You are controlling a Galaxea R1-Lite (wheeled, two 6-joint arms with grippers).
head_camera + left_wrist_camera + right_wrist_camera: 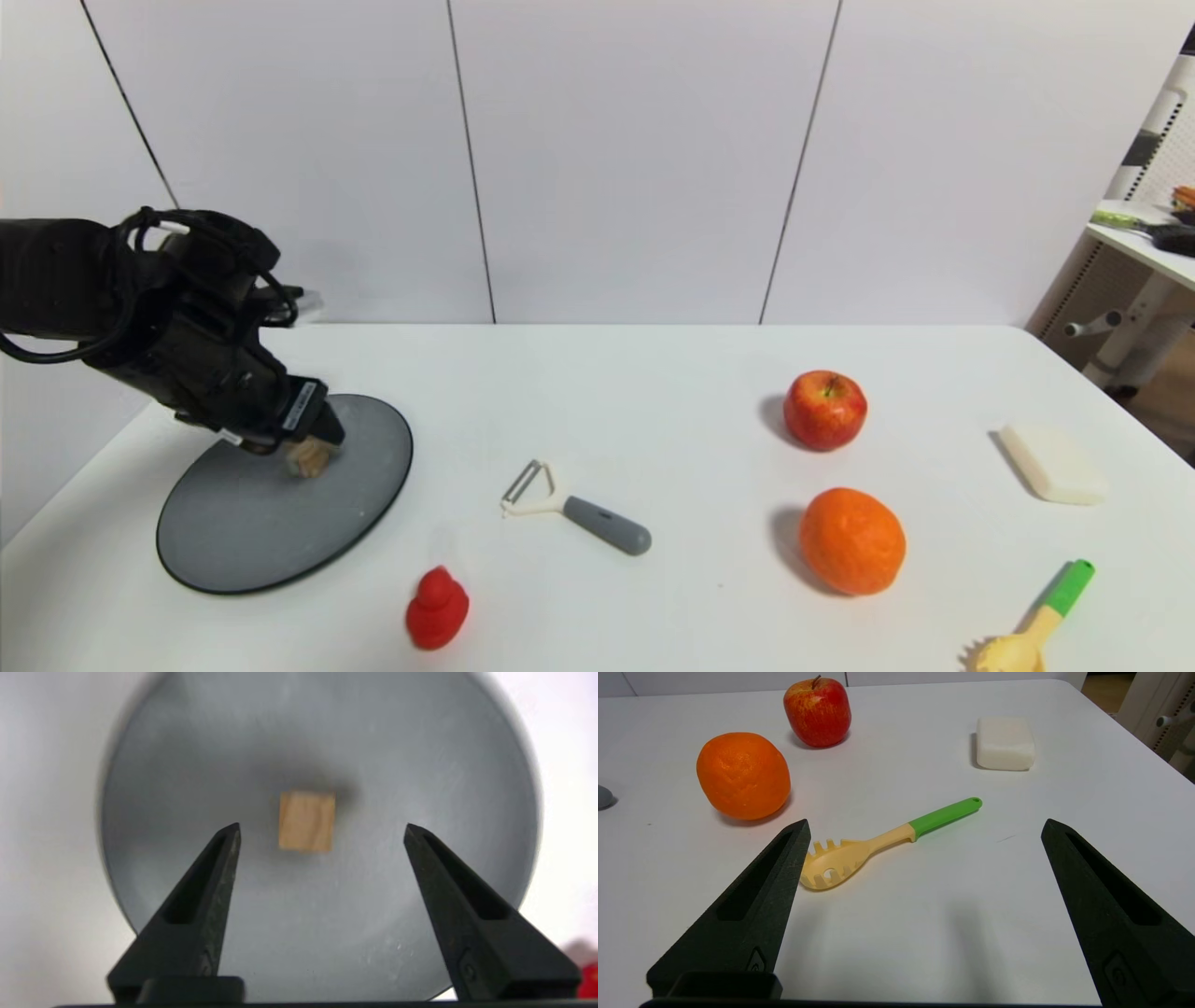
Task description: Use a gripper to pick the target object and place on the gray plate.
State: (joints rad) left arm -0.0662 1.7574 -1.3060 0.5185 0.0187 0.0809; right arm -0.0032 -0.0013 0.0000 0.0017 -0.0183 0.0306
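- Wooden cube (307, 820) lies on the gray plate (233, 532), apparently resting flat, though the head view partly hides it behind the claw
- Left gripper (322, 828) hangs just above the cube, fingers spread wide and touching nothing
- Right gripper (924, 826) sits parked near the pasta spoon (878, 844), orange (743, 775) and apple (817, 711), jaws apart

Bare gray plate (187, 765) surrounds the wooden cube (307, 821) between the left gripper (322, 828)'s spread fingers; the red duck (436, 609) and peeler (576, 507) sit well clear.
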